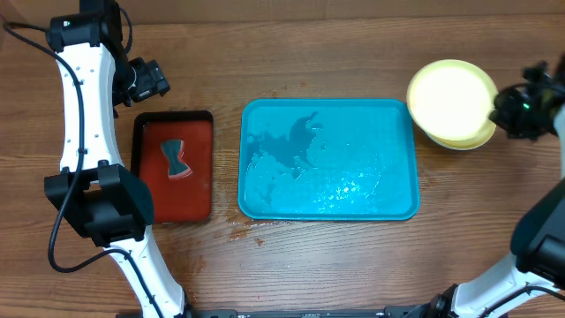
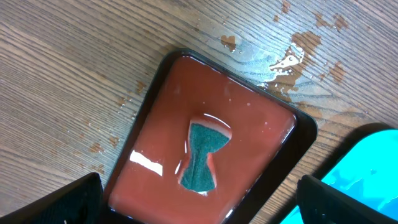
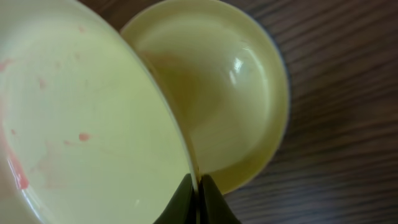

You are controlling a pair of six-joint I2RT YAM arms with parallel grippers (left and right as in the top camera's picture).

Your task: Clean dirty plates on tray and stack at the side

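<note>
Wet wooden worktop carries the turquoise tray, with no plates on it. Right of the tray, the right end effector pinches a smeared yellow plate by its rim and holds it tilted over a second yellow plate, apparently to stack it. Left of the tray, the left end effector gapes wide above the sponge.

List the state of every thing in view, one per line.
upper plate: tilted, red smears, held by its rim.
lower plate: lying beneath, looks clean.
blue tray: wet, no plates on it.
red tray: holds liquid.
sponge: lying in that liquid.
left gripper: open, holding nothing, above the red tray.
right gripper: shut on the upper plate's rim.
</note>
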